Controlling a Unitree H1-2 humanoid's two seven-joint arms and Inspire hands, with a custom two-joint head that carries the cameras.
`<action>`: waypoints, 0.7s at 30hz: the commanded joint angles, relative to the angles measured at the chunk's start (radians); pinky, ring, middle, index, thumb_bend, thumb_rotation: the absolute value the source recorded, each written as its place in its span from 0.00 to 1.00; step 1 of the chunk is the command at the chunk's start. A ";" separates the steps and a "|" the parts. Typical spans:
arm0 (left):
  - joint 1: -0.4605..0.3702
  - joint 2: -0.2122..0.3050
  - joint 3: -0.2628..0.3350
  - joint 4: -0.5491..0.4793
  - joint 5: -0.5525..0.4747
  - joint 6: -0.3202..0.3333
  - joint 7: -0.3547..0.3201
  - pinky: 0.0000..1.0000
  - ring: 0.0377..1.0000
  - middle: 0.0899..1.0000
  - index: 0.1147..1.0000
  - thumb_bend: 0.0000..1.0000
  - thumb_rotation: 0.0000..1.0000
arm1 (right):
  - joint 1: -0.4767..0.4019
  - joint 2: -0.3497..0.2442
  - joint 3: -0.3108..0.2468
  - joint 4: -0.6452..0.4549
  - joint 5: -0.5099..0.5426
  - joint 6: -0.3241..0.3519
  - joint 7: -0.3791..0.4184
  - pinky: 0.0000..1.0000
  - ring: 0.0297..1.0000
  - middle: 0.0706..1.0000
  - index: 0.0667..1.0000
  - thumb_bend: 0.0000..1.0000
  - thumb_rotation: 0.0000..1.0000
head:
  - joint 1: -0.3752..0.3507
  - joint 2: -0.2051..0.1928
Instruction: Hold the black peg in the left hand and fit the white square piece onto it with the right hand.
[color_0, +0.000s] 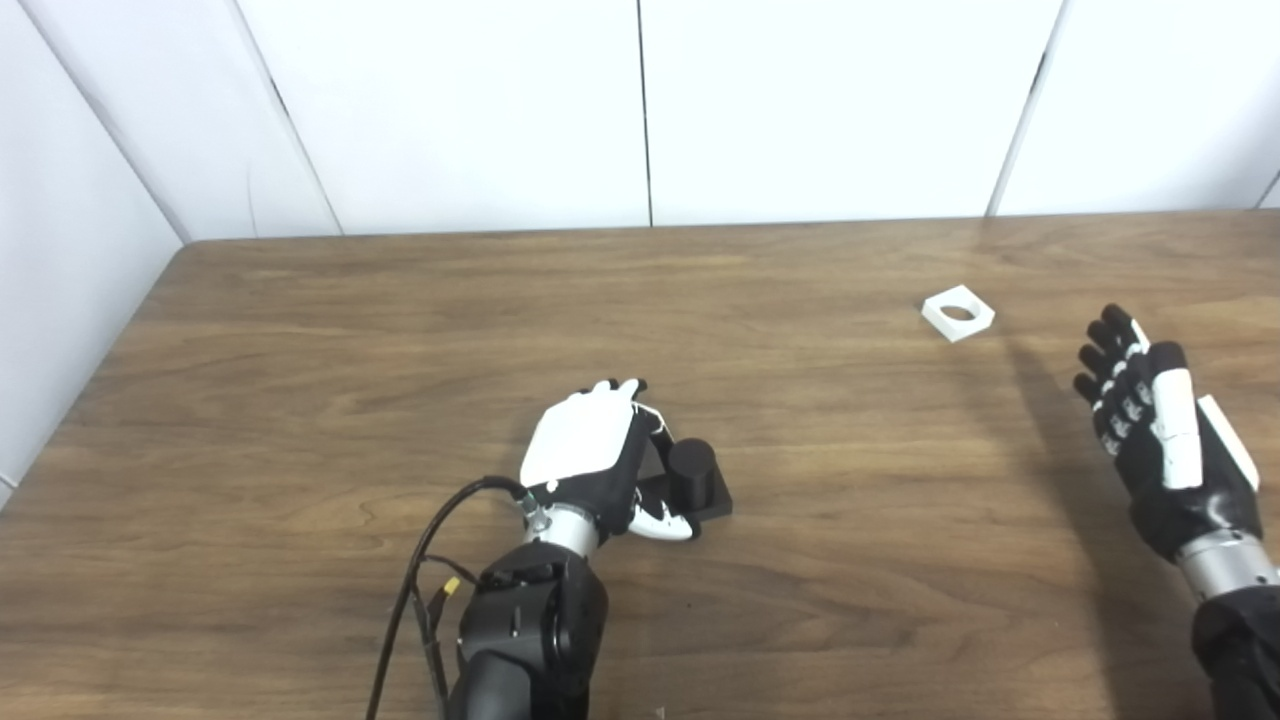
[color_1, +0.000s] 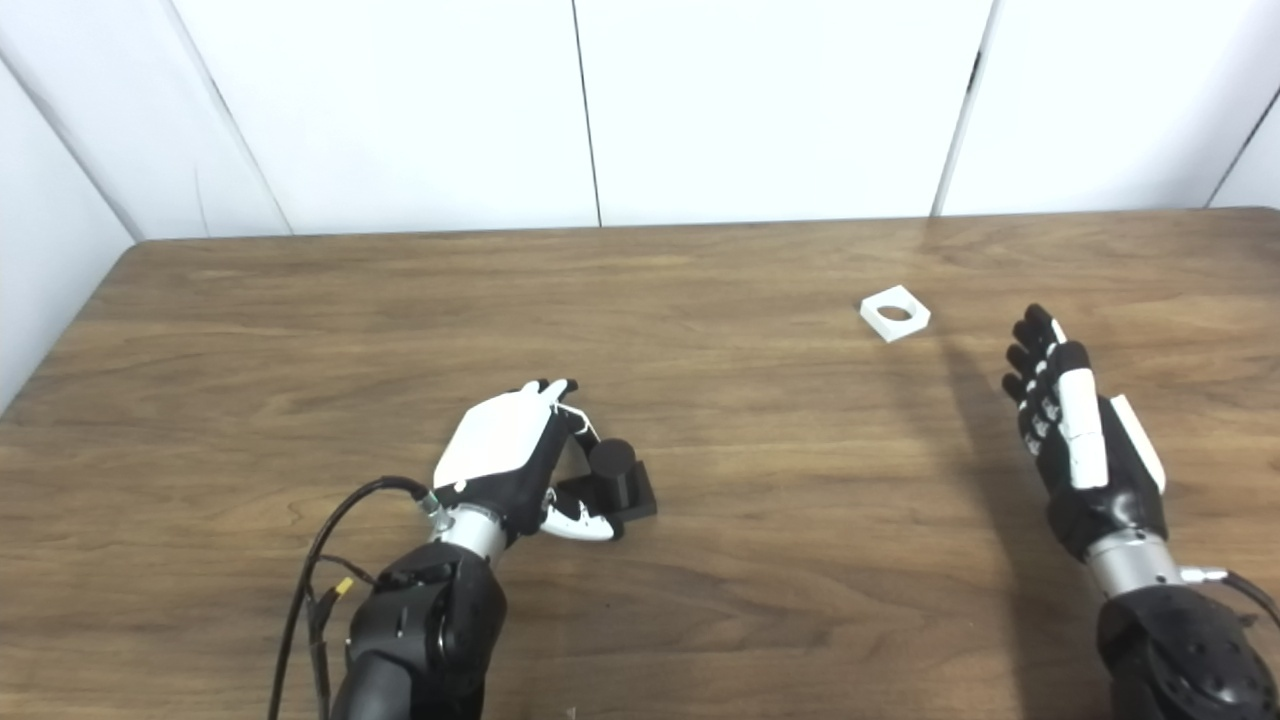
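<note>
Wood grain runs across the tabletop (color_0: 300, 330), which stands against plain white wall panels (color_0: 450, 100). Low and near the middle, the left hand (color_0: 590, 450) lies with its white back turned up and its fingers curled around the black peg (color_0: 692, 470). That peg is a short round post standing upright on a flat square base that rests on the wood; the thumb (color_0: 665, 525) touches the near edge of the base, and the fingers reach over the far side. Whether the grip is tight I cannot tell, since the palm hides the contact. A black cable (color_0: 420, 560) loops out from the wrist along the left forearm. Well off to that hand's right, the right hand (color_1: 1075, 440) is above the wood, fingers stretched out and slightly apart, holding nothing. The white square piece (color_1: 895, 312), with a round hole through its middle, lies flat on the wood just beyond those fingertips and a little to their left, not touching them, and well apart from the peg.
</note>
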 joint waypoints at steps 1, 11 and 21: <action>0.007 0.025 0.003 0.017 0.020 -0.003 0.006 1.00 1.00 0.96 0.42 0.52 0.06 | -0.041 -0.018 -0.002 -0.043 0.003 -0.006 -0.001 1.00 1.00 1.00 1.00 0.63 1.00 | 0.001 0.001; 0.017 0.043 0.009 0.007 0.005 -0.009 0.006 1.00 1.00 0.96 0.41 0.52 0.06 | -0.109 -0.025 0.020 -0.047 -0.047 0.025 -0.024 1.00 1.00 1.00 1.00 0.68 0.99 | -0.027 -0.010; 0.021 0.049 0.007 0.009 -0.004 -0.008 0.019 1.00 1.00 0.96 0.41 0.52 0.06 | -0.194 -0.119 0.088 -0.007 -0.242 0.042 -0.026 1.00 1.00 1.00 1.00 0.63 0.82 | -0.042 -0.021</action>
